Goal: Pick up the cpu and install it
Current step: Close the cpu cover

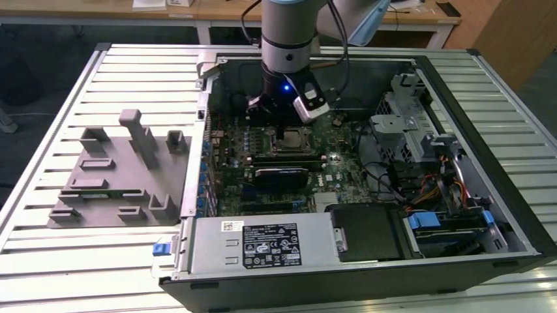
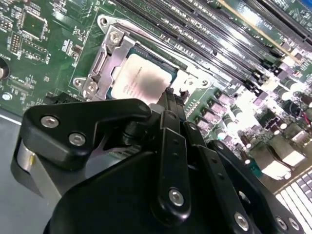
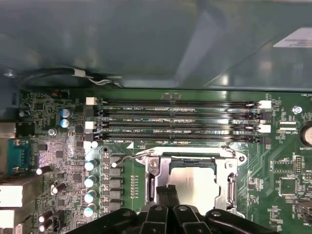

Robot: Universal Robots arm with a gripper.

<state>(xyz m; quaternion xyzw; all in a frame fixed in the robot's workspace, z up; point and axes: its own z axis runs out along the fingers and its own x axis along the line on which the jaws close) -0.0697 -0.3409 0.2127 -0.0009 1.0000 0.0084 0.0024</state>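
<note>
One cpu (image 3: 195,183) seated in one socket (image 3: 233,171), my single gripper (image 3: 165,190) clenched on nothing over it, four memory slots (image 3: 175,120) beside.

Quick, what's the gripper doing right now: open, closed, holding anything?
Gripper: closed, fingers together with nothing held between them, tips at the edge of the cpu, which lies in the socket.

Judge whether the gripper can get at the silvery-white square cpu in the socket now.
Likely yes: the gripper hangs right at the edge of the cpu, whose top lies bare inside the metal socket frame; nothing lies between them.
</note>
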